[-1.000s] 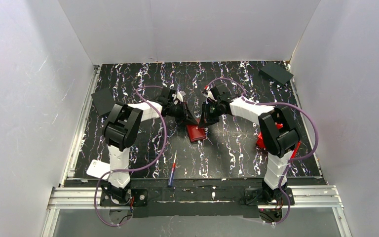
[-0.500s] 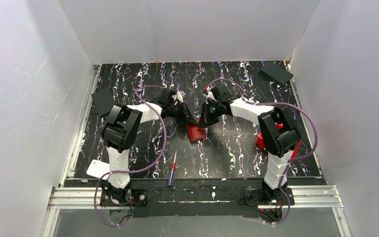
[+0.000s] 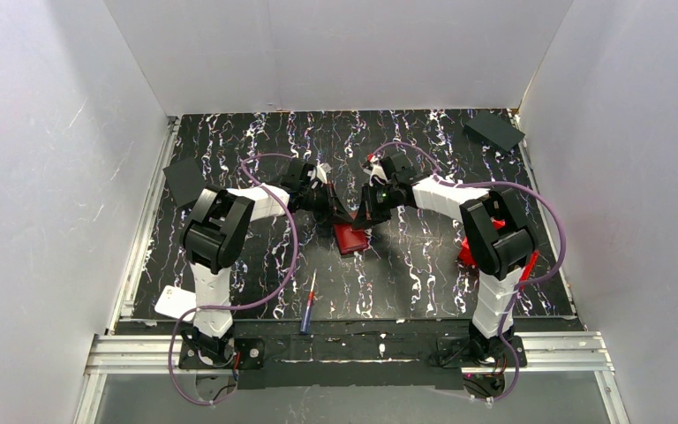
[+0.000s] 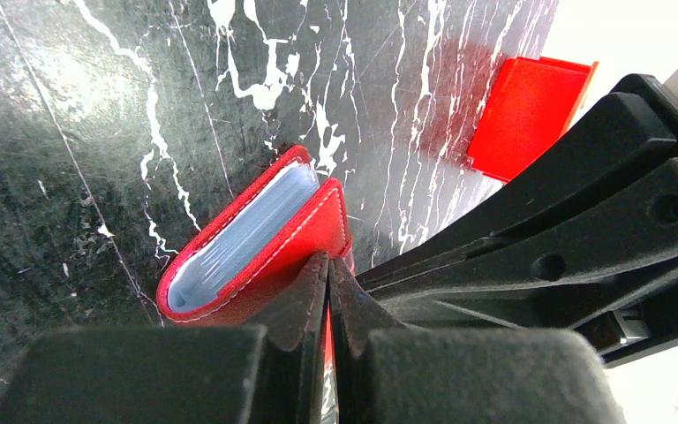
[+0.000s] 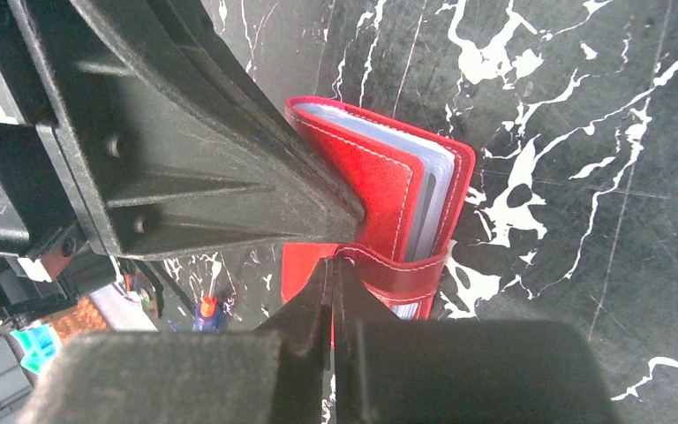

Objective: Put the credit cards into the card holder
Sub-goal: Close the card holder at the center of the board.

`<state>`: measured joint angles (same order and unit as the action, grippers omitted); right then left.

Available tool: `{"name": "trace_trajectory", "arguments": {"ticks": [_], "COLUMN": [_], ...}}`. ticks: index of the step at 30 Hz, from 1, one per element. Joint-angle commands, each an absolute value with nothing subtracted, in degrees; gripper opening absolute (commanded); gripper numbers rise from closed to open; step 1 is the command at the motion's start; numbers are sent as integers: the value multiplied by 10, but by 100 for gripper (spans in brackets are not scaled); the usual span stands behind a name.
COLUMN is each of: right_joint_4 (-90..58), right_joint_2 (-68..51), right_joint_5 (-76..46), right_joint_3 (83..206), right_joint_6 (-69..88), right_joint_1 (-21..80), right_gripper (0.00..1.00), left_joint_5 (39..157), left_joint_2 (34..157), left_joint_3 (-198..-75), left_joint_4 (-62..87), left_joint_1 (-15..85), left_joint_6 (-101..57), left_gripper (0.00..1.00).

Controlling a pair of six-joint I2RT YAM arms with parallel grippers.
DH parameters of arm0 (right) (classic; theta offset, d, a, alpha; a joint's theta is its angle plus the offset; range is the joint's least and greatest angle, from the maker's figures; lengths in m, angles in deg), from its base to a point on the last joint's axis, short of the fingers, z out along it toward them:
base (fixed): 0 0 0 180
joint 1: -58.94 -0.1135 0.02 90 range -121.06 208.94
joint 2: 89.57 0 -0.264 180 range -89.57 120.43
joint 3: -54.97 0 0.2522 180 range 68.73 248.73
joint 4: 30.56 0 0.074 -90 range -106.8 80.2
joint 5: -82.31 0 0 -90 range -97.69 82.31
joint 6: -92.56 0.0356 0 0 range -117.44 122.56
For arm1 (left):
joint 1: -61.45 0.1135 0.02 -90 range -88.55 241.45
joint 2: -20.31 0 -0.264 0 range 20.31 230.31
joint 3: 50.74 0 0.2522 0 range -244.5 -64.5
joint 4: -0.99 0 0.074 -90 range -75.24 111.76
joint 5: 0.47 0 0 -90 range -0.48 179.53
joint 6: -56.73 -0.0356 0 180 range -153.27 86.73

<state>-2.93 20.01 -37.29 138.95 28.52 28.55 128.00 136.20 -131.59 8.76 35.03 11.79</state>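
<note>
— Starting with the card holder (image 3: 350, 238): where?
— Lying on the black marbled table (image 3: 424, 265), about the middle, right between the tips of both arms. Propped partly open, grey-blue pockets (image 4: 247, 231) on show between the red covers.
— And the fingers of the left gripper (image 4: 327, 259)?
— Pressed together, tips at the edge of the upper cover, with a red sliver in the seam between them. Clamped on that cover, by the look of it.
— Same for the right gripper (image 5: 334, 261)?
— Closed tight as well, nipping the end of the red strap (image 5: 402, 272) wrapped across the open edge of the pockets. Nearly nose to nose with the left tips, just over the holder.
— Any cards?
— Only one pale card (image 3: 175, 302), flat by the left arm's base at the table's near edge, well apart from the holder. Cannot tell about anything inside the pockets.
— Anything else around?
— A red bin (image 4: 530, 110) off to the right, partly behind the right arm from above. A blue and red pen-like tool (image 3: 307, 306) near the front edge. Two black flat squares too: one (image 3: 494, 131) in the far right corner, another (image 3: 184, 181) by the left edge.
</note>
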Motion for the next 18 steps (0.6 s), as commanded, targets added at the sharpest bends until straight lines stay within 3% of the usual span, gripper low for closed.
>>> {"name": "trace_trajectory", "arguments": {"ticks": [1,11,18], "right_joint_4": [-73,-87,-202], "right_joint_2": [225,226,188], "right_joint_5": [-405,-408,-423], "right_joint_3": [1371,1359,1302], "right_joint_6": [264,194,240], "right_joint_1": [269,269,272], "right_gripper": [1,1,1], "left_joint_5": [1217,1218,1220], "left_joint_2": [1384,1392,1395], "left_joint_3": [-1286,-1285,-1286], "left_joint_4": [153,152,153], "left_joint_1": [338,338,337], "left_joint_6": [94,94,93], "left_gripper": [0,0,0]}}
